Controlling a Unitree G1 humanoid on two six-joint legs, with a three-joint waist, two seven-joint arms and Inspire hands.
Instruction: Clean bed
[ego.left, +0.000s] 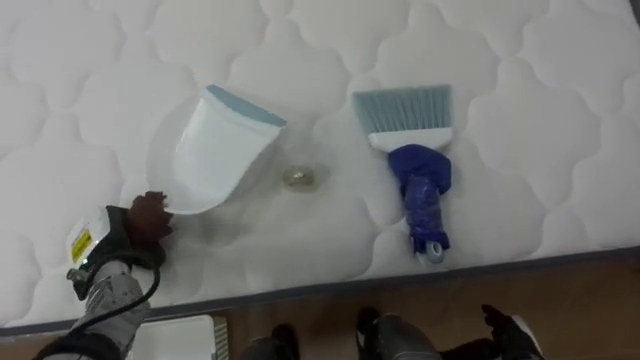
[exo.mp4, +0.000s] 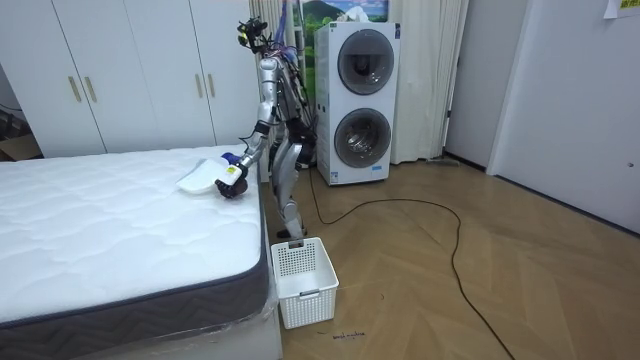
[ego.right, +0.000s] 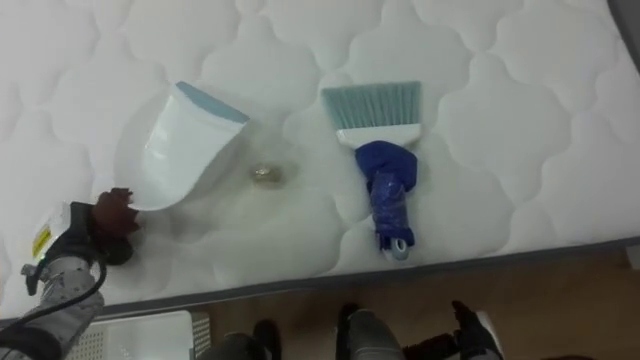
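**So: dustpan in the left hand, brush lying free**

Standing at the side of the bed (ego.left: 560, 60), the robot reached its left arm out over the bare quilted mattress. The left hand (ego.left: 145, 222) was curled round the rear end of the white dustpan (ego.left: 215, 150), near the mattress edge. The pan's blue-lipped mouth pointed away from the robot and a little to its right. A small pale scrap (ego.left: 303, 177) lay on the mattress just beside the pan, off its right flank and not in front of the mouth. Further to the right, apart from both, the brush (ego.left: 420, 185) lay flat. Its teal bristles pointed away and its blue handle pointed back toward the bed's edge, with no hand touching it. A dark shape low over the floor at the right looked like the right hand (ego.left: 500, 325), spread open. In the room view a white basket (exo.mp4: 303, 280) stood on the floor by the robot's feet.

By my reading, the step in hand was getting the tools ready: the pan was gripped and sweeping had not begun. The next move probably called for the right hand to come up and close on the brush handle. The pan would also need turning so its lip faced the scrap and sat flat on the soft quilting, or the scrap could slip underneath.
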